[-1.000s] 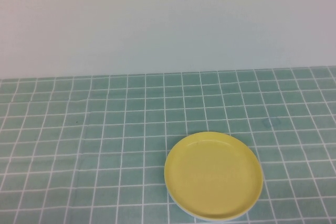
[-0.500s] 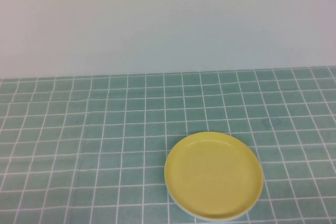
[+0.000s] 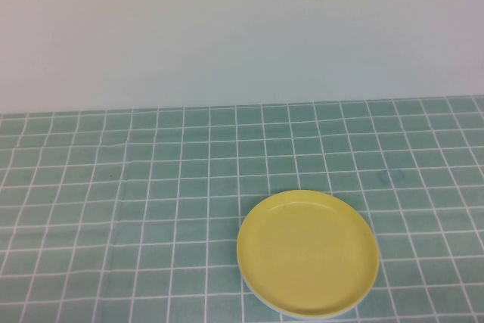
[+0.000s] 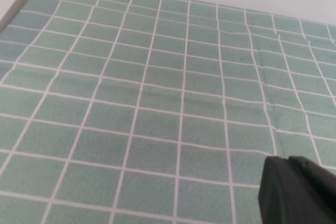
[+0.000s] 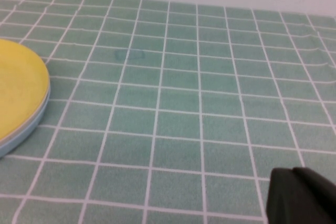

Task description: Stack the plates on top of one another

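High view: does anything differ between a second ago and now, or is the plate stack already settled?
Nothing visibly changed. The yellow plate sits on top of the stack in the same spot on the green checked cloth, a light blue rim showing beneath it. Neither arm enters the high view; the left end effector and right end effector show only as dark tips in their wrist views.

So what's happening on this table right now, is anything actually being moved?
Nothing is being handled at this moment. The yellow plate sits on top of a stack on the green checked tablecloth; in the right wrist view a light blue plate shows just beneath it. A white edge peeks out at the stack's bottom. Both arms are pulled back: only a dark corner of the left tool and of the right tool shows, each above bare cloth, holding nothing visible.
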